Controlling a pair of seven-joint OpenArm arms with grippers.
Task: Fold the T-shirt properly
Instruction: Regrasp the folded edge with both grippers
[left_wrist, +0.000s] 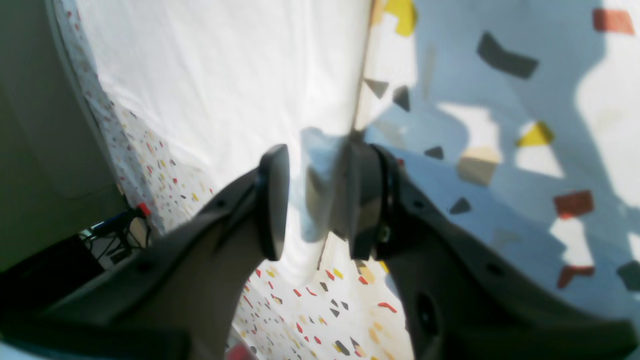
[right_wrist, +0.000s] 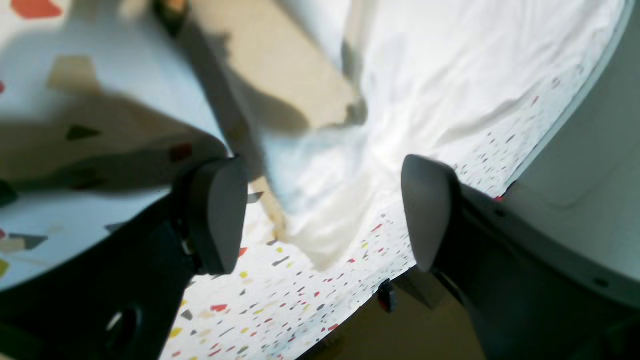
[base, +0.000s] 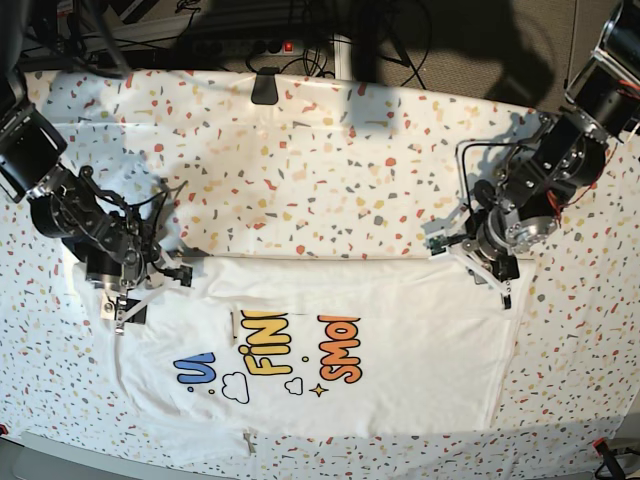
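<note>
Cloth, a large white cotton T-shirt (base: 400, 340), lies flat near-centre on speckled table covering (base: 330, 170). Left gripper (left_wrist: 312, 200) half-closed around the hem; right gripper (right_wrist: 325, 215) gapes wide. Pinch both far corners evenly before lifting.

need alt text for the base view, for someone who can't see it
Overhead view of a white T-shirt lying partly folded on a terrazzo-speckled table covering, its blue, yellow and orange print facing up. The right gripper sits at the shirt's upper corner on the view's left, and the left gripper at the upper corner on the view's right. Dark cables run behind the table.
</note>
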